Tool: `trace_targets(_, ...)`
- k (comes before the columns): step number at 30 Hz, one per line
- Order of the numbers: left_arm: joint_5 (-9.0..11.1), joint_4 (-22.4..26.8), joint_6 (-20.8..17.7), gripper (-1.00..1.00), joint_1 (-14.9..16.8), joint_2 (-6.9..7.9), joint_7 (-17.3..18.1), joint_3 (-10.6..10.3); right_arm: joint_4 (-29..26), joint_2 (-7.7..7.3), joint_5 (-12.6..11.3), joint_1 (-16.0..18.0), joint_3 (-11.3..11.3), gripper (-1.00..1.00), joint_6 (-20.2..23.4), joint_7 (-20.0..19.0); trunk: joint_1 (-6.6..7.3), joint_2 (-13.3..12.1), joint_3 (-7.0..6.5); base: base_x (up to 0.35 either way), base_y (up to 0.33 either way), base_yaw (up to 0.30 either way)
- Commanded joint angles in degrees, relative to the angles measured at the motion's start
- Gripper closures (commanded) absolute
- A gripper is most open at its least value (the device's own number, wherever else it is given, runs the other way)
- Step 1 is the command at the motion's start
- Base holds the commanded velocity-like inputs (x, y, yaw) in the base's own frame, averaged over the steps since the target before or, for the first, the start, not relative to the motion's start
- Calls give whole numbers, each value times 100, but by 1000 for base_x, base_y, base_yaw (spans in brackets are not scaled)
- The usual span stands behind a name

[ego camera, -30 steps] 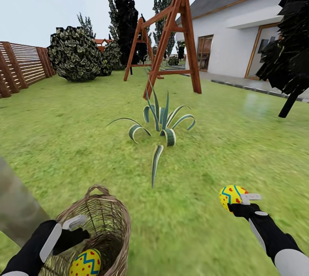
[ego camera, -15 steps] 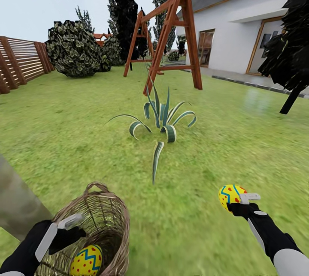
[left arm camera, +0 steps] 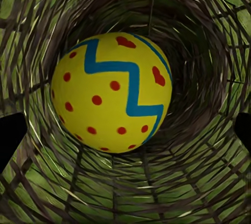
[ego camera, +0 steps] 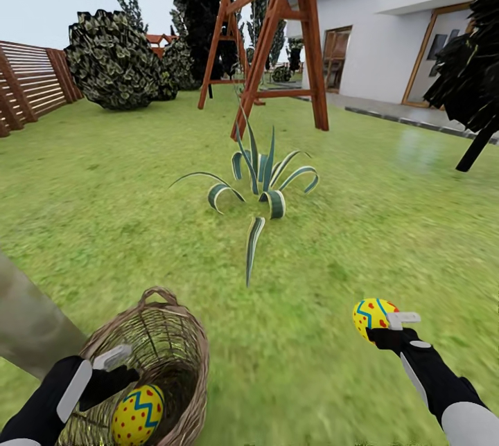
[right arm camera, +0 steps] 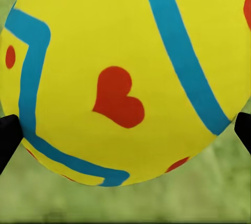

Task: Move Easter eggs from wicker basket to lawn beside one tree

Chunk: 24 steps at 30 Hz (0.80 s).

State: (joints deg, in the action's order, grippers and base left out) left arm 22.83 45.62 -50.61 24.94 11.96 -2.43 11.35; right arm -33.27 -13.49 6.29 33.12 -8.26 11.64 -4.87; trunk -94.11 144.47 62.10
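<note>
One egg [ego camera: 373, 316] is sitting pinched in the right gripper [ego camera: 385, 325] jaws; left gripper [ego camera: 111, 366] jaws, spread, are flanking the basket [ego camera: 181, 356] egg [ego camera: 137, 415]; off-centre closing risks a slip.

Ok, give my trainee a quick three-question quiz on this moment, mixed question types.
1. True or false: the right end effector holds an Easter egg clear of the lawn.
2. Where is the egg seen between the left end effector's fingertips? A) on the grass B) inside the wicker basket C) under the agave
3. Fill in: beside the basket rises a pale tree ____.

Key: 1 true; 2 B, the basket egg; 3 trunk.
</note>
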Motion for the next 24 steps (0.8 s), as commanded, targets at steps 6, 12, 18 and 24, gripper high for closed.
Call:
trace_targets(6,20,-1,-28,-100,2,-23,-30,8,-13,-1,56,1,-35,100,31,-50,-14,11,139,0,0,0)
trace_targets(12,18,-1,-26,-100,2,-33,-30,-1,-13,-4,56,1,-35,100,31,-50,-29,19,272,0,0,0)
trace_targets(18,20,-1,-19,-100,2,-35,-31,-1,-13,-3,56,1,-35,100,31,-50,-45,27,405,0,0,0)
trace_targets(24,20,-1,-19,-100,2,-51,-29,-1,-17,-3,56,1,-35,100,31,-50,-60,35,538,0,0,0)
